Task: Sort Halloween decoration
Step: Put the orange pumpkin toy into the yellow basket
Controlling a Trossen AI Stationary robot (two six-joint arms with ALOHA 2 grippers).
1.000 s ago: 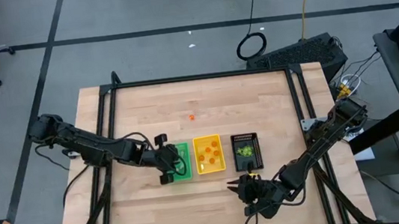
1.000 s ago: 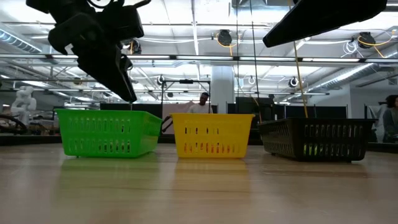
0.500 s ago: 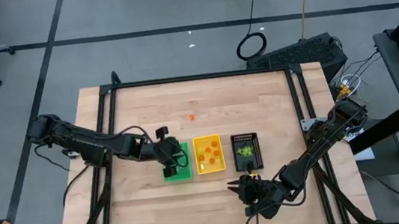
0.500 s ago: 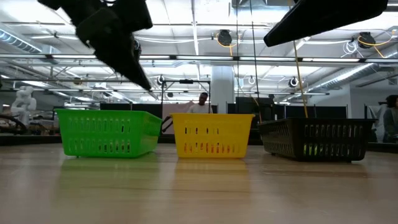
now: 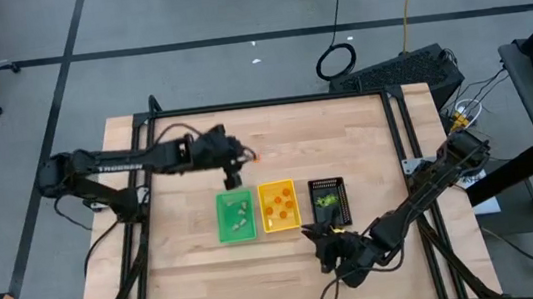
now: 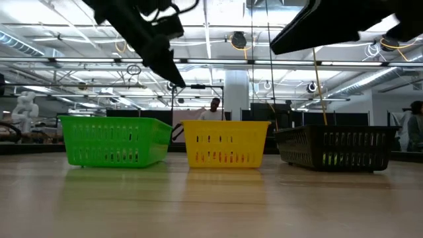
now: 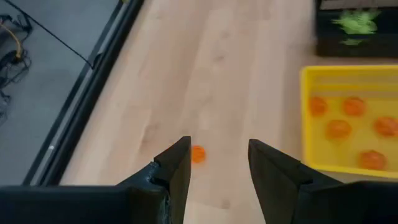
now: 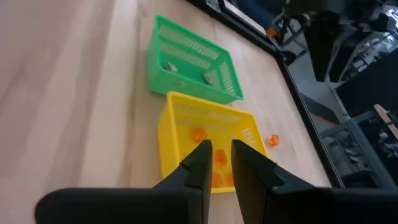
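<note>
The table [image 5: 345,130] is pale wood with a smooth, faintly satin top that mirrors the trays in the low view, framed by matt black metal rails [image 5: 266,103]. The green tray [image 6: 114,140], yellow tray [image 6: 225,142] and black tray [image 6: 337,147] look like slotted moulded plastic. The orange trinkets [image 7: 339,128] look translucent and slightly glossy, and the left fingers [image 7: 177,171] are matt black plastic.

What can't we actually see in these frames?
- Low view: contents of the green tray, yellow tray and black tray, hidden by their walls.
- High view: pale pieces in the green tray, too small to identify.
- High view: right gripper finger gap, too small.
- Left wrist view: black tray cut off by the edge.
</note>
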